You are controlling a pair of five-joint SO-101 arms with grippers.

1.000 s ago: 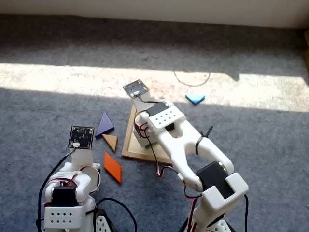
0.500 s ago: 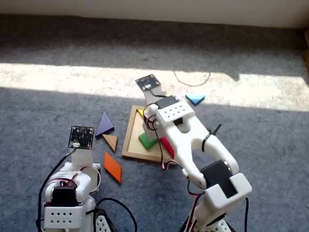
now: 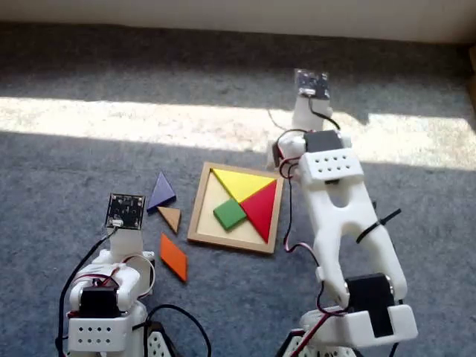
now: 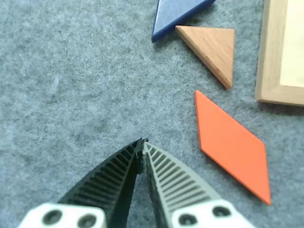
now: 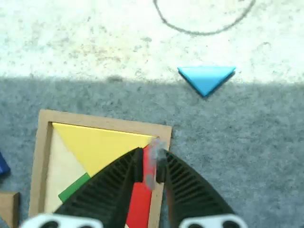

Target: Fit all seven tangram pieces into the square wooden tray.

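— How is the left claw [image 4: 143,141]?

— Pinched together, tips meeting, nothing between them. It hangs over the grey tabletop [image 3: 67,178]. The orange parallelogram [image 4: 231,148] lies flat just beside its tips, on the side toward the tray. Farther ahead of the tips is the tan wooden triangle [image 4: 212,49]. Beyond that is the dark blue triangle [image 4: 178,14], and the two have corners just beside each other.

— And the right claw [image 5: 149,156]?

— Narrow: a thin slit between the fingers, with nothing in it that I can make out. It hangs near the far corner of the square wooden tray [image 3: 195,223], on the side away from the left claw.

— What sits in the tray?

— Nearest the right claw's tips are the yellow triangle [image 3: 242,182] and the red triangle [image 3: 260,210], touching along one edge. The green square [image 3: 230,214] is tucked against both, back toward the arm's base. The rest of the tray floor is bare wood.

— Anything loose on that side?

— The light blue triangle [image 5: 206,78] lies flat on the tabletop ahead of the right claw. It is well apart from the tray, at the edge of the sunlit band.
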